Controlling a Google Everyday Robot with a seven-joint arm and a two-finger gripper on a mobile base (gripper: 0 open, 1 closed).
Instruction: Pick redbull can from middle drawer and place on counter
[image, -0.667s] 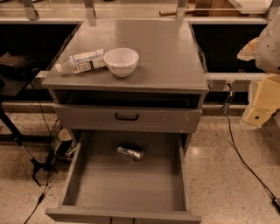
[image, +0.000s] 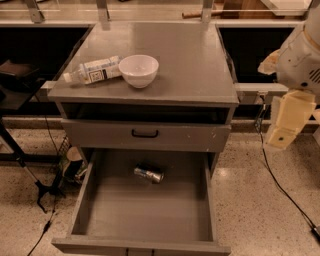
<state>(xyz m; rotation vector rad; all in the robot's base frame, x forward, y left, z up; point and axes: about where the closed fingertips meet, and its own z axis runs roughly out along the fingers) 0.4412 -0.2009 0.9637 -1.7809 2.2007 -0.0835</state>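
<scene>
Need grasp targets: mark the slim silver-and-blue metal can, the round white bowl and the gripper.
Slim silver-and-blue metal can (image: 148, 173): camera view, its side.
Round white bowl (image: 138, 80): camera view, outer wall.
Gripper (image: 281, 136): camera view, cream end, far right.

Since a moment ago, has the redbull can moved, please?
No: redbull can still lies in the middle drawer below the black handle; hand hangs right of counter.

we see redbull can (image: 148, 173) on its side, rear of open middle drawer (image: 145, 212) | counter (image: 190, 60) grey, scuffed | gripper (image: 284, 131) beyond counter's right edge
</scene>
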